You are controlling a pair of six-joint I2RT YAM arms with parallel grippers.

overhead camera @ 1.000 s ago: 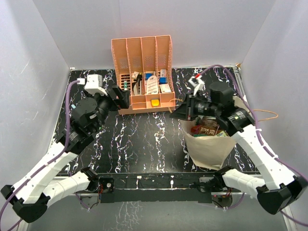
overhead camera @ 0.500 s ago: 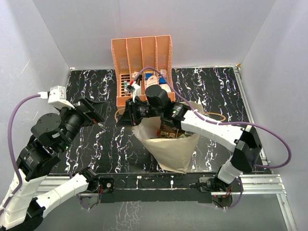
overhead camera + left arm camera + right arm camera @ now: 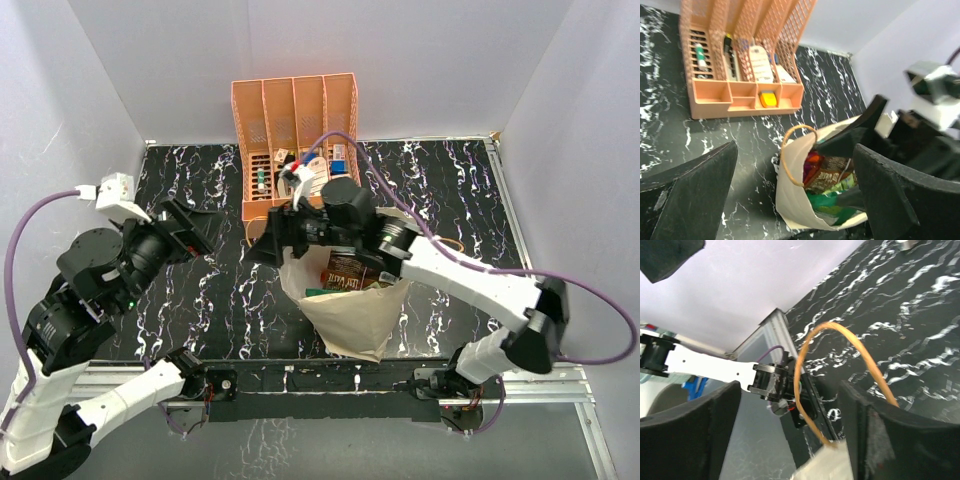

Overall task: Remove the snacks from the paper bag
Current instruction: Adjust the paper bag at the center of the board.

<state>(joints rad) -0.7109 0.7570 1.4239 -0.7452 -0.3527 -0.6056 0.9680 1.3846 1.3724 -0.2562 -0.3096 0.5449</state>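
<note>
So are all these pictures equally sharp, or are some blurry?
Top external view: evenly lit and sharp, no harsh shadows on the cream paper bag. Left wrist view: tilted, the left tool looms dark and soft-edged, the peach slotted organizer slightly soft. Right wrist view: tilted too, the right tool blurred, the thin brown cord handle clearer.

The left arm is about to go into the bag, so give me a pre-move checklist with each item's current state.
1. Left gripper open: ok.
2. Paper bag mouth open, snacks in view: ok.
3. Right gripper gripping the bag: not ok; fingers apart, cord handle between them, ungripped.
4. Bag rim facing left gripper free: not ok; right gripper sits over it.
5. Snacks loose enough to lift: cannot tell.
6. Peach organizer apart from bag: ok.
</note>
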